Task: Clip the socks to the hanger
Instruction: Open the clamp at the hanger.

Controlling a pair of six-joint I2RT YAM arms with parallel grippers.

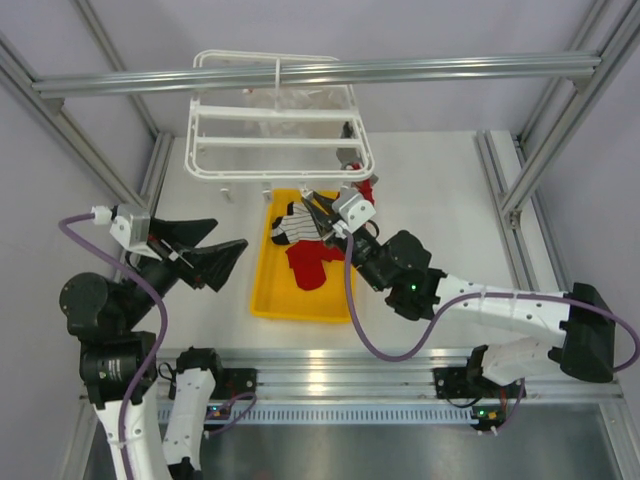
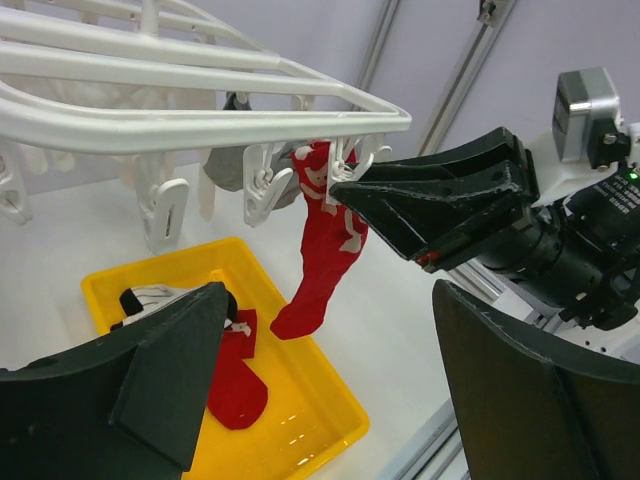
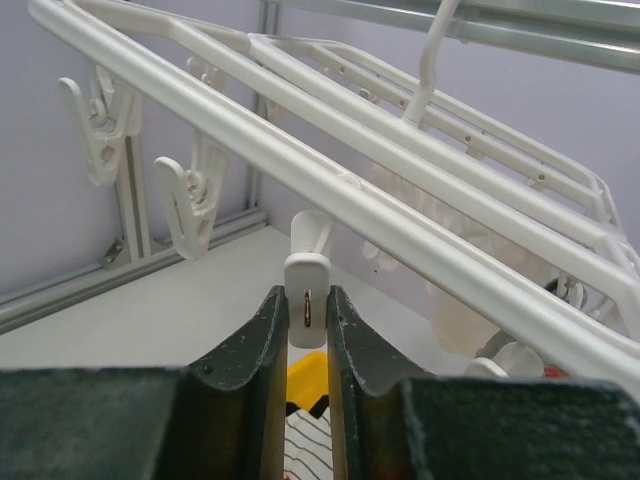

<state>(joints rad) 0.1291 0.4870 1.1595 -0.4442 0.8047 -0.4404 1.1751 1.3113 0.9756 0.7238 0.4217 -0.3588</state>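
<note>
White tabletop (image 1: 430,200) below, the right gripper (image 3: 306,312) is clamped on a small white plastic clip (image 3: 306,278) dangling from the large white rectangular drying hanger (image 3: 300,165). A slipped grip could swing the frame (it hangs free, I judge). One red sock (image 2: 325,260) hangs clipped just right; other socks (image 1: 288,228) lie in the yellow rectangular tray (image 1: 262,300), near. The left gripper (image 1: 230,238), spread, has open room left.
</note>
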